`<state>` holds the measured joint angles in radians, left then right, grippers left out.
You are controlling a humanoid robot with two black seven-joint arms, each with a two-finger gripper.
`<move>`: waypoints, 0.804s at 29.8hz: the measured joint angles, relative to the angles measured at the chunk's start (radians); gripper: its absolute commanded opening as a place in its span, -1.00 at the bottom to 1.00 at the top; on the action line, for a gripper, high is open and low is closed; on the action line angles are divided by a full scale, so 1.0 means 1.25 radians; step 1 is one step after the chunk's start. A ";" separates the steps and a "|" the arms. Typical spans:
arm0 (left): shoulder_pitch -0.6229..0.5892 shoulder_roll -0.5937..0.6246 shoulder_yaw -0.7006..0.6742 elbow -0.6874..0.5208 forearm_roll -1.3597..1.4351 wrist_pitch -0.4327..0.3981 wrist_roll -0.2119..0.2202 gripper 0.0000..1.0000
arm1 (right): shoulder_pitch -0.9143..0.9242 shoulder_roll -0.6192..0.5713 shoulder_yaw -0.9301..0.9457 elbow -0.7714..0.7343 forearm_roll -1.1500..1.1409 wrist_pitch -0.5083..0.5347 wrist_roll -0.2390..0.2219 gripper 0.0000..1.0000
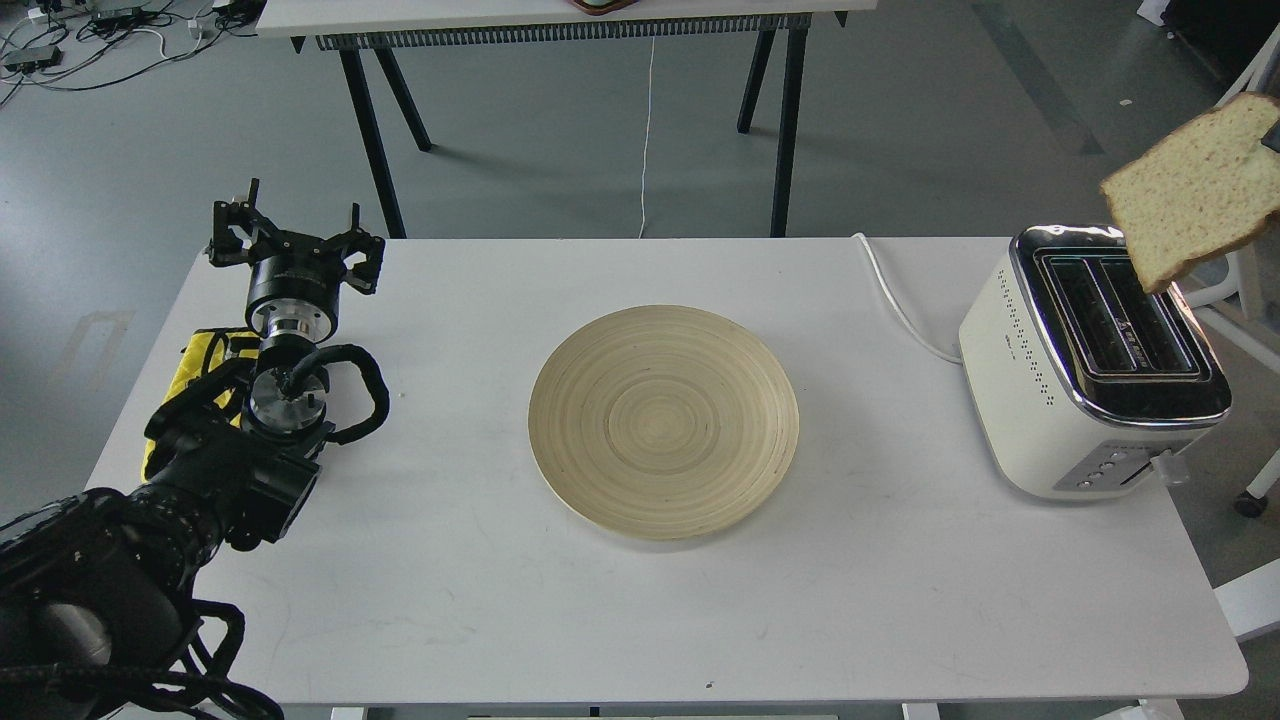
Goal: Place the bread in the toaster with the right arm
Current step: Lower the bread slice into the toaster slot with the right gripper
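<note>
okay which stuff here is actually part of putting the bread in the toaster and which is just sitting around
Part of the job:
bread, held up over the toaster
toaster

Just there:
wooden plate, nothing on it
left gripper, open, idle
yellow cloth
white cord

A tan, brown-crusted slice of sandwich bread [1195, 190] hangs tilted above the cream-white, chrome-topped two-slot toaster [1040, 385] — its lower corner over the slots' far end. Left of the toaster lies a round wooden plate [663, 421]; further left, the black left gripper [295, 240] — fingers spread.
</note>
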<state>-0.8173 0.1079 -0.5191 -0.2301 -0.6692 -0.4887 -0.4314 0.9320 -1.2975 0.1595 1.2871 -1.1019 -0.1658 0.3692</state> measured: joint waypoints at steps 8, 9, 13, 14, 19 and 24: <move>0.000 0.000 -0.001 0.000 0.000 0.000 0.000 1.00 | -0.001 0.017 -0.052 -0.007 -0.001 -0.018 -0.001 -1.00; 0.000 0.000 -0.001 0.000 0.000 0.000 0.000 1.00 | -0.001 0.018 -0.056 -0.009 -0.001 -0.018 -0.001 -1.00; 0.000 0.000 0.000 0.000 0.000 0.000 0.000 1.00 | -0.006 0.028 -0.063 -0.019 -0.001 -0.022 -0.001 -1.00; 0.000 0.000 0.000 0.000 0.000 0.000 0.000 1.00 | -0.007 0.032 -0.065 -0.023 -0.001 -0.023 -0.001 -1.00; 0.000 0.000 0.000 0.000 0.000 0.000 0.000 1.00 | -0.015 0.051 -0.068 -0.037 -0.001 -0.026 -0.001 -1.00; 0.000 0.000 -0.001 0.000 0.000 0.000 0.000 1.00 | -0.029 0.068 -0.068 -0.039 0.000 -0.037 -0.002 -1.00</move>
<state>-0.8170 0.1080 -0.5198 -0.2301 -0.6689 -0.4887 -0.4318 0.8960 -1.2128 0.0750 1.2388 -1.1015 -0.2118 0.3670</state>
